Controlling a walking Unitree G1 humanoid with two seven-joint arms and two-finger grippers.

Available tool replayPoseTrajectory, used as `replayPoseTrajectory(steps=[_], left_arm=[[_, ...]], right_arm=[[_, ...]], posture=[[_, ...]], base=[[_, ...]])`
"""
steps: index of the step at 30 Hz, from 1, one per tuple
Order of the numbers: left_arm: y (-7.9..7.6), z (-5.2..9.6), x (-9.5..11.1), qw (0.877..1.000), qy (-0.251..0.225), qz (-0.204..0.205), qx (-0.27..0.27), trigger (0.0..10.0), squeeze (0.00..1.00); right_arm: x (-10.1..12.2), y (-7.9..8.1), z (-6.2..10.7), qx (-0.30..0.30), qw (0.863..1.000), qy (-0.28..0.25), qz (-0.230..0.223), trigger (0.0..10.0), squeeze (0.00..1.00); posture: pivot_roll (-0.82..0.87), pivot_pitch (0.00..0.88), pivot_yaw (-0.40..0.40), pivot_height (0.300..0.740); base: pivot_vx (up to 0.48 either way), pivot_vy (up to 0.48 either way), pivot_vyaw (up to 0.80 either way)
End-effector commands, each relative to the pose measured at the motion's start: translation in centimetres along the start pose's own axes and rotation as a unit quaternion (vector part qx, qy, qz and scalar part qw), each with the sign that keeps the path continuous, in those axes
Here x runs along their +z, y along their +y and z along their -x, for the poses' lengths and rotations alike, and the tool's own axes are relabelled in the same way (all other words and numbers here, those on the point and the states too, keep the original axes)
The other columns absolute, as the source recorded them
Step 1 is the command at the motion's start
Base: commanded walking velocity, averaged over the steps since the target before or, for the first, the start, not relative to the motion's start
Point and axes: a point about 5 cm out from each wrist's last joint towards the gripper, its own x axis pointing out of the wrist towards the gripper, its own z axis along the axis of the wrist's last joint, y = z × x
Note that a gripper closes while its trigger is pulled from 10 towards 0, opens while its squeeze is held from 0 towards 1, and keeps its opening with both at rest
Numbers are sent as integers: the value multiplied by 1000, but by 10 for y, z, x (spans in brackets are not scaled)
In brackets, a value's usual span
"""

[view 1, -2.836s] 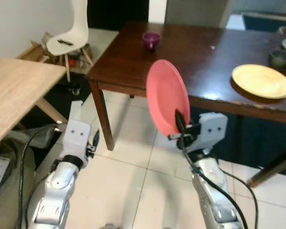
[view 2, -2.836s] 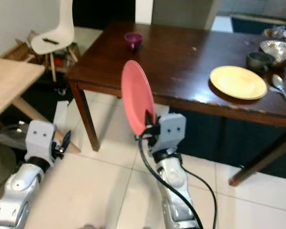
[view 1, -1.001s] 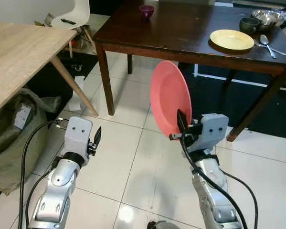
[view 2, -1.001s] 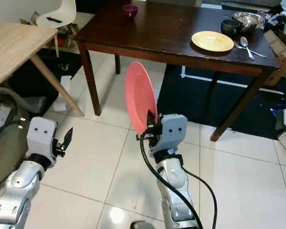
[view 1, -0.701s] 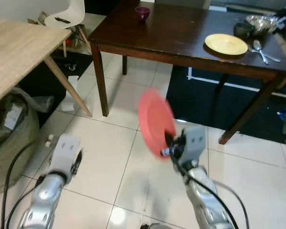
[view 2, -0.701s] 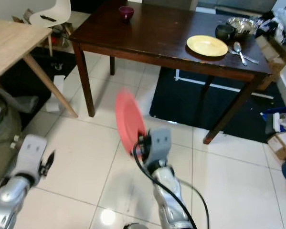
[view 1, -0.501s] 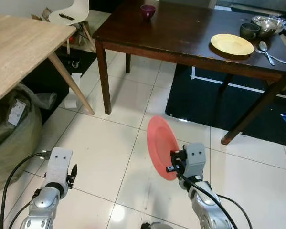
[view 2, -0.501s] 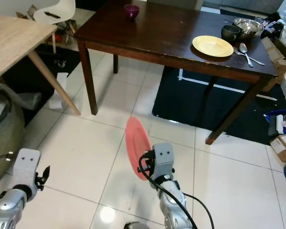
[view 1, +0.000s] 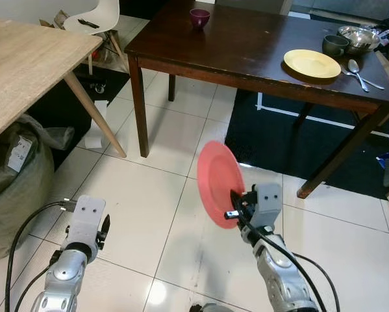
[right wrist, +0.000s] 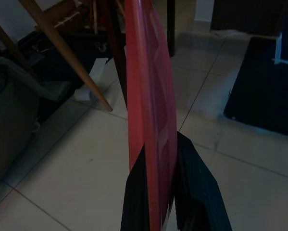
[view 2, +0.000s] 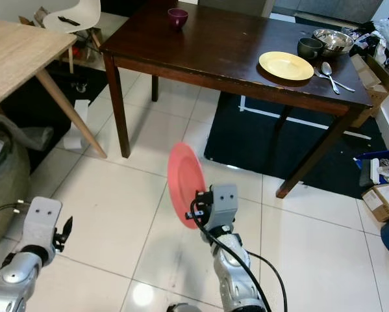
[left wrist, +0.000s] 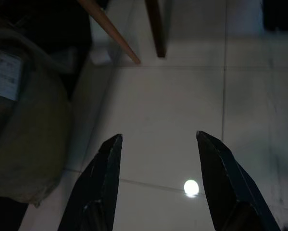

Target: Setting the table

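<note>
Your right pincer [view 1: 235,211] is clamped on the lower rim of the pink plate [view 1: 219,183], which stands on edge above the tiled floor [view 1: 149,182], its face turned toward your left and its long axis running upright from the fingers; the right wrist view confirms the rim seated between the two black fingers [right wrist: 196,187]. The plate is in the air, not on any surface, and the dark table [view 1: 246,45] lies ahead of the pincer and well apart from it, with open floor between. That is the relation your next move turns on: the destination is straight ahead and higher than the plate, so in my judgement you must close the gap on foot and then raise and lay the plate flat before release. The table already carries a yellow plate [view 1: 311,63] near its right end, with a dark cup [view 1: 335,44], a metal bowl [view 1: 358,34] and spoons [view 1: 360,70] beyond it, and a purple bowl [view 1: 199,16] at the far left corner; the near edge between them is bare. Your left pincer [left wrist: 156,183] hangs low over the floor with its fingers apart and nothing between them. The right arm holds the load and is the nearer to the table.
</note>
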Motion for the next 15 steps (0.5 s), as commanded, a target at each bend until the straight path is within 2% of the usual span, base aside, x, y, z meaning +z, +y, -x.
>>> replayPoseTrajectory(steps=[1, 4, 9, 12, 15], left_arm=[[4, 3, -4, 1000, 3, -2, 13, 10000, 0], [6, 3, 6, 1000, -17, 1, 20, 10000, 0], [10, 0, 38, 997, -78, 4, 28, 10000, 0], [12, 0, 44, 996, -89, 6, 31, 10000, 0], [20, -2, 59, 993, -111, 12, 43, 10000, 0]], right_arm=[[3, -1, 0, -4, 1000, -11, 3, 10000, 0], [14, -2, -3, -6, 999, -34, 14, 10000, 0], [45, -5, -12, -8, 995, -93, 33, 10000, 0], [52, -6, -14, -9, 994, -105, 35, 10000, 0], [71, -4, -19, -8, 990, -138, 37, 10000, 0]], posture=[[-62, 29, -3, 740], [-62, 29, -3, 740], [-55, 25, -1, 740], [-55, 25, -1, 740], [-50, 19, 2, 740]], base=[[0, 0, 781], [0, 0, 777], [0, 0, 763], [0, 0, 756], [0, 0, 750]])
